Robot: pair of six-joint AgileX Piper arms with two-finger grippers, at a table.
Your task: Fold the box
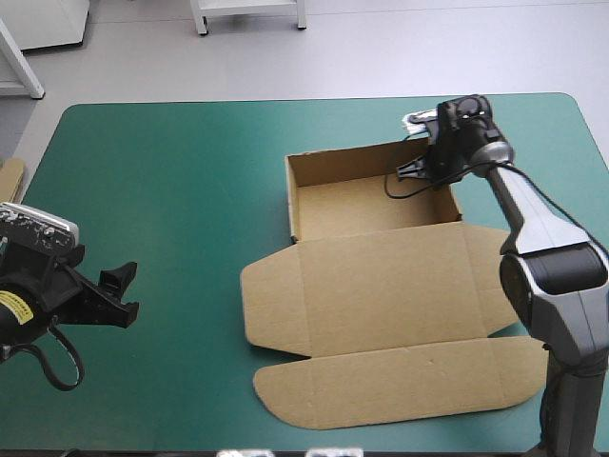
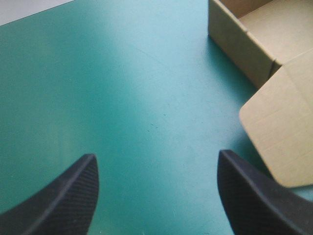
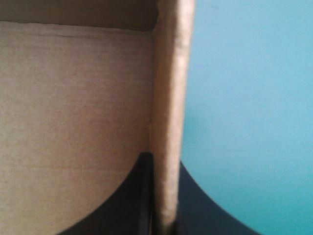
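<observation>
- Plainly, box point(image 1: 381, 286) sits right of centre on the teal-green cover point(image 1: 171, 190): open tray, lid flat toward the near edge.
- Right gripper point(image 1: 416, 171) clamps a tray wall at the far right corner.
- Left gripper point(image 1: 122, 293) gapes over bare cover, well apart.
- Yellow label point(image 1: 9, 307) on left arm: unreadable.
- More board point(image 1: 9, 176), cut off at the left edge.
</observation>
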